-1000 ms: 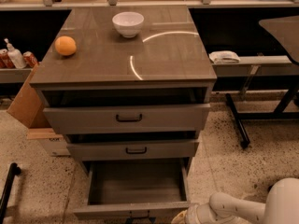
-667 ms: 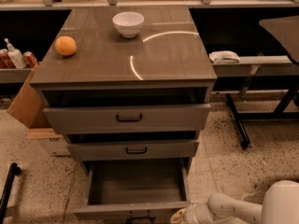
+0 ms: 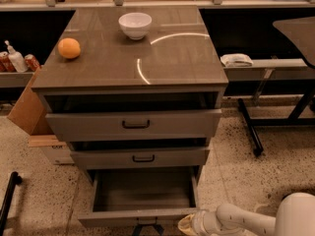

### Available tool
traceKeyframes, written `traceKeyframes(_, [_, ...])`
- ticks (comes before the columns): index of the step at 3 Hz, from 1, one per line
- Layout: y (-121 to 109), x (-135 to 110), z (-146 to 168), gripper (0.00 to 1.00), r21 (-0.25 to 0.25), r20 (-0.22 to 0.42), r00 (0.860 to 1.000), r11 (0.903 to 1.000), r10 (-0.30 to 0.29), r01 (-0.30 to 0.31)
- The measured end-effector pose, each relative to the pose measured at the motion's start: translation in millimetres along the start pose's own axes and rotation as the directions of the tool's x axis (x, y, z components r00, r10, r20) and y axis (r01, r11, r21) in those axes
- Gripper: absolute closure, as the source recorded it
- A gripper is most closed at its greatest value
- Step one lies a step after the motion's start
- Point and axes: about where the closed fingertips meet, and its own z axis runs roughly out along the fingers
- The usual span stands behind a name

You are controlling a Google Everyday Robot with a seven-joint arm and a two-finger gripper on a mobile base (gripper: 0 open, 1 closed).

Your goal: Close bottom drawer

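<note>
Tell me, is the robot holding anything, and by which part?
It cannot be told. The gripper is at the front of the open bottom drawer, near its right end; no hold shows.

A bowl sits on the cabinet top, toward the back and near the middle. An orange lies on the same top by the left edge, in front of the bowl. Under the top, three drawers are stacked: the top drawer, the middle drawer below it, and the bottom drawer lowest, standing out farthest to the front. The gripper is at the bottom drawer's right front corner, and the arm reaches it from the right. A cardboard box stands left of the cabinet. A cloth lies on the bench to the right.
</note>
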Motion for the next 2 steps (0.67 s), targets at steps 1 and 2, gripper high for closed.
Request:
traceKeyframes(1, [-0.1,0.0,0.0,1.00,0.000,0.000,1.000,1.0000,0.000,0.000])
traceKeyframes(2, [-14.1,-2.7,4.9,1.00,0.027,0.026,0.999,0.9992,-0.029,0.029])
